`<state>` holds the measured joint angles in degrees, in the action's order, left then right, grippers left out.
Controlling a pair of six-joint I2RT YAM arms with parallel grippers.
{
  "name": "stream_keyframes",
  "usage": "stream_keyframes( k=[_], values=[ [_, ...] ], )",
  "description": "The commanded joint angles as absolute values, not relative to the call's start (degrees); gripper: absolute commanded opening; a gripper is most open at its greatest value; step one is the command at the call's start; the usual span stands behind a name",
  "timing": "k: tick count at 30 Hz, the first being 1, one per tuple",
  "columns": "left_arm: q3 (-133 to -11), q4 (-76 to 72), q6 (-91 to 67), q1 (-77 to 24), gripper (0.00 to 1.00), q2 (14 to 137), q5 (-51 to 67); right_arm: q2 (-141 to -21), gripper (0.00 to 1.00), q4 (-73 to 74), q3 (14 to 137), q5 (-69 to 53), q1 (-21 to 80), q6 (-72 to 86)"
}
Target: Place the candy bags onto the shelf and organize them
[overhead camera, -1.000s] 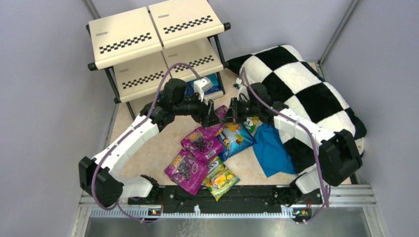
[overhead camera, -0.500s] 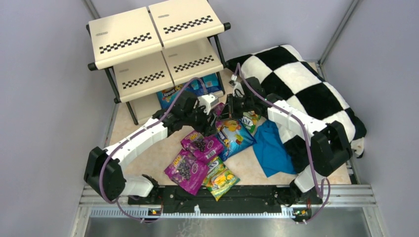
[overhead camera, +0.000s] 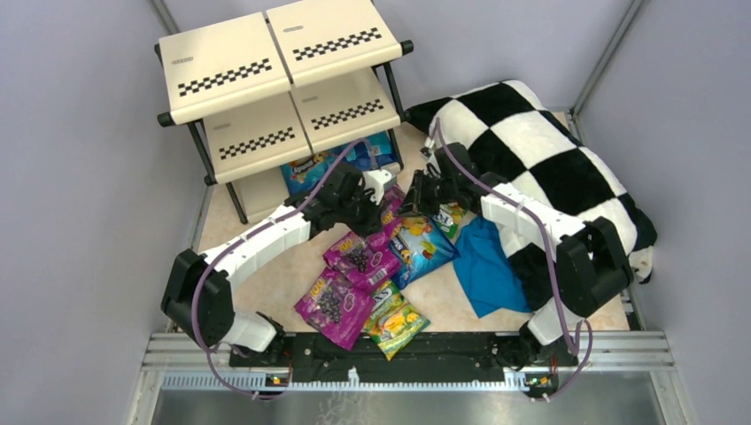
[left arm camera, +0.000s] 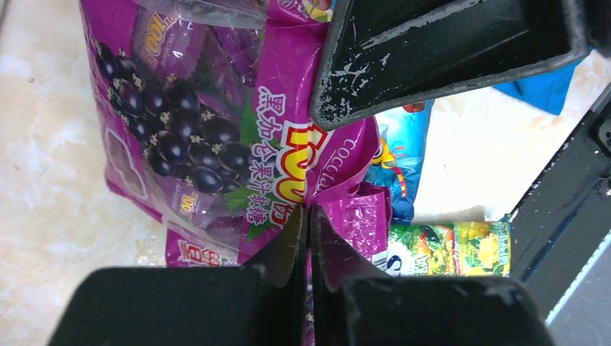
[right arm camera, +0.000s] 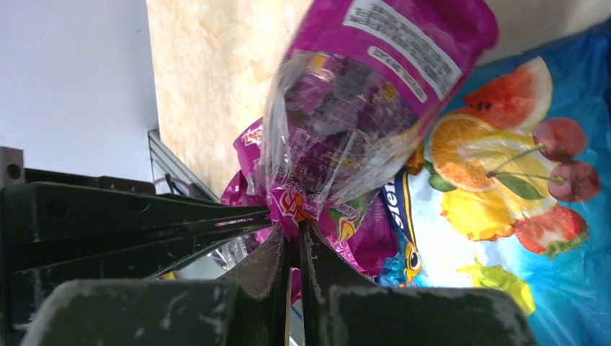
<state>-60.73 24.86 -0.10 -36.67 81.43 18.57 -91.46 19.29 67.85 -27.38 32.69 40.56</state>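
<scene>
A magenta-purple candy bag (overhead camera: 393, 209) hangs between my two grippers just in front of the shelf (overhead camera: 266, 62). My left gripper (overhead camera: 383, 204) is shut on one crumpled edge of that bag (left arm camera: 353, 216). My right gripper (overhead camera: 410, 200) is shut on another edge of it (right arm camera: 375, 94). The left wrist view has the right gripper's fingers (left arm camera: 432, 50) above the bag. Two more purple bags (overhead camera: 359, 258) (overhead camera: 335, 305), a green-yellow one (overhead camera: 394, 320) and a blue fruit one (overhead camera: 423, 248) lie on the floor. Blue bags (overhead camera: 305, 166) sit on the lowest tier.
A black-and-white checkered pillow (overhead camera: 540, 150) fills the right side. A plain blue cloth (overhead camera: 487, 270) lies beside the blue fruit bag. Another green bag (overhead camera: 453, 217) peeks out under the right arm. Grey walls close in on the left, back and right.
My left gripper's jaws were open and have closed on the purple bag held by the right gripper. The left arm drew in slightly. The right gripper stayed shut on the bag.
</scene>
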Motion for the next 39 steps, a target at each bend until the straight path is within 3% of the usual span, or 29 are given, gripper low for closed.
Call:
stream_keyframes(
  k=[1, 4, 8, 10, 18, 21, 29, 39],
  values=[
    [-60.97, 28.17, -1.58, -37.31, 0.00, 82.02, 21.49, -84.97, 0.07, 8.54, 64.27, -24.66, 31.84, 48.55],
    [-60.50, 26.84, -2.29, -37.28, 0.00, 81.47, 23.36, -81.70, 0.27, 4.71, 59.73, -21.37, 31.82, 52.54],
    [-60.59, 26.19, -3.30, -37.31, 0.00, 81.30, 24.50, -78.57, 0.73, 4.22, 55.47, -15.09, 32.12, 57.97],
    [-60.81, 26.10, -3.65, -37.21, 0.00, 81.30, 25.01, -78.15, 0.85, 3.79, 52.75, -12.38, 32.95, 63.50],
    [-60.65, 24.84, -3.94, -37.24, 0.00, 80.63, 26.37, -81.23, 0.88, 1.52, 49.22, -5.53, 39.10, 74.70],
    [-60.64, 24.71, -3.66, -37.18, 0.00, 80.35, 26.92, -81.66, 0.93, 1.66, 48.48, -3.69, 39.21, 77.25],
    [-60.21, 24.17, -3.49, -37.14, 0.00, 78.69, 24.95, -77.74, 0.99, 8.55, 47.46, 3.15, 39.15, 75.60],
    [-59.72, 22.99, -3.42, -37.09, 0.00, 77.14, 26.60, -76.53, 0.99, 7.07, 45.23, -0.90, 39.91, 77.74]
  ],
)
